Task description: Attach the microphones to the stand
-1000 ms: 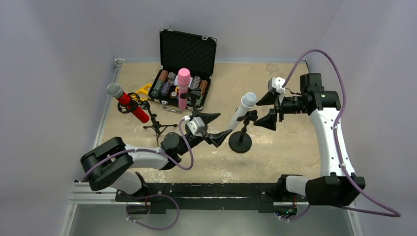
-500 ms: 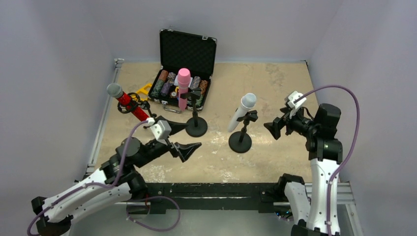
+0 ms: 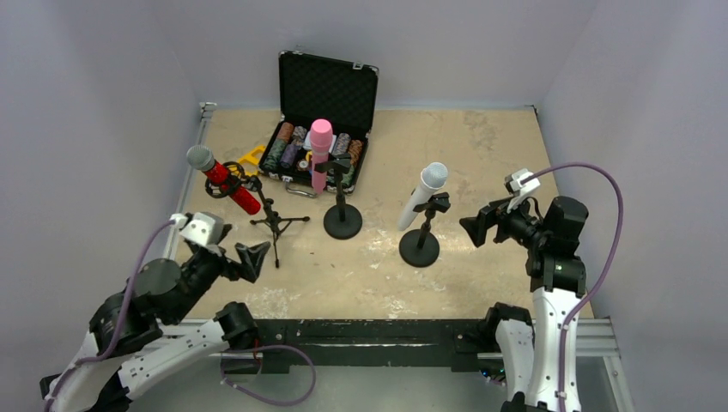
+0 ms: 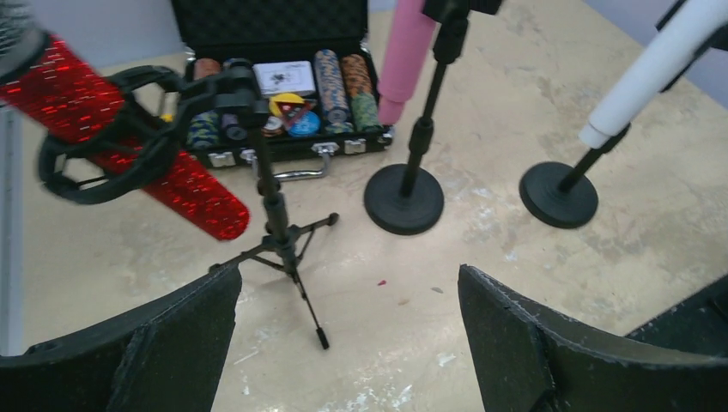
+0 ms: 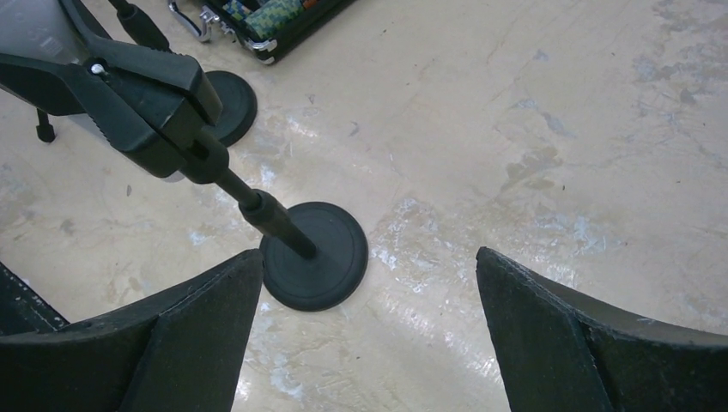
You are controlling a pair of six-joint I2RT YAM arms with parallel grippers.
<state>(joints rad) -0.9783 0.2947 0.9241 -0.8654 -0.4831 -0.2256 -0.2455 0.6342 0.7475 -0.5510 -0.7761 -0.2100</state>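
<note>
Left gripper point(image 3: 245, 257): mine, jaws wide, empty, well nearward and left of the chip case point(image 3: 322, 129). Right gripper point(image 3: 479, 227): mine, jaws wide, empty, nearward and far right of the case. White microphone point(image 3: 422, 196): clipped in its round-base stand point(image 3: 420, 247), front-right of the case. Red microphone point(image 3: 225, 180): front-left of it. Pink microphone point(image 3: 320, 154): just before it. Step: all three look mounted, but I judge the next call is the right gripper back to the white microphone's stand to close on it.

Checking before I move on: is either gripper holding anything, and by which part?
Nothing is held. The left gripper and the right gripper are both open and empty.
</note>
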